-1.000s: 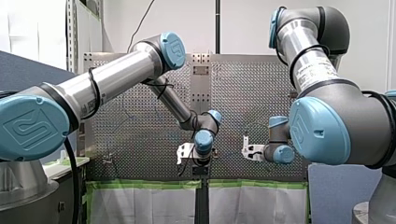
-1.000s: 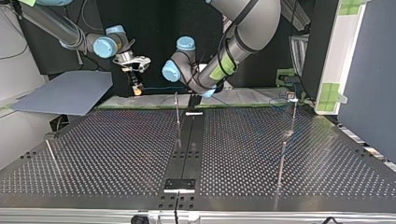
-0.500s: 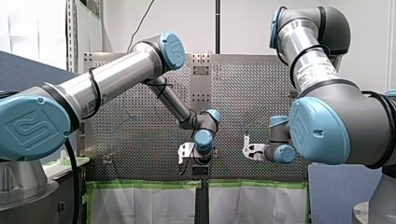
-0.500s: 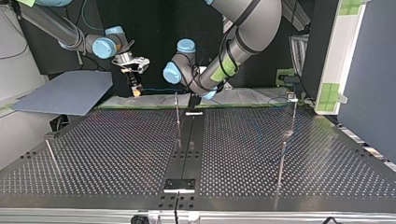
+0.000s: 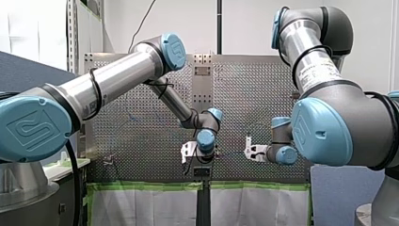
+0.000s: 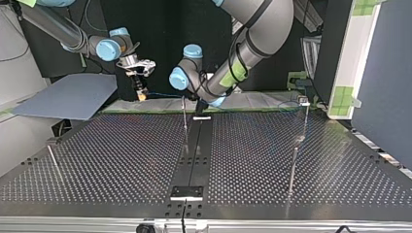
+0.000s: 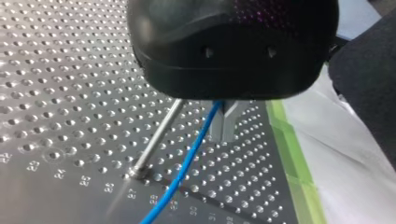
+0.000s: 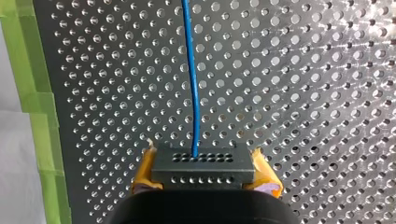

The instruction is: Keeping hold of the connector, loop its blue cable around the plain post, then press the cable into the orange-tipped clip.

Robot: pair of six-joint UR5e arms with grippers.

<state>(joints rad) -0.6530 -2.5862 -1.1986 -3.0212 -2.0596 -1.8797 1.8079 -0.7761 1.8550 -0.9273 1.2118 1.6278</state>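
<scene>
1. Your right gripper (image 8: 203, 171) clamps the black connector (image 8: 203, 163) between its yellow pads (image 8: 145, 175).
2. The blue cable (image 8: 193, 84) leaves the connector and passes your left gripper (image 7: 224, 134), just beside the plain post (image 7: 159, 137).
3. The left gripper's metal fingers look pressed together, but its housing hides whether they pinch the cable.

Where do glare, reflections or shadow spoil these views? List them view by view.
Right wrist view: starry glare on the perforated metal table well ahead of the black connector; the thin blue cable reads clearly. Left wrist view: the plain steel post throws a pale reflection past its base. Top view: slim metal posts mirror in the glossy table; the backdrop behind the arms is dark.
</scene>
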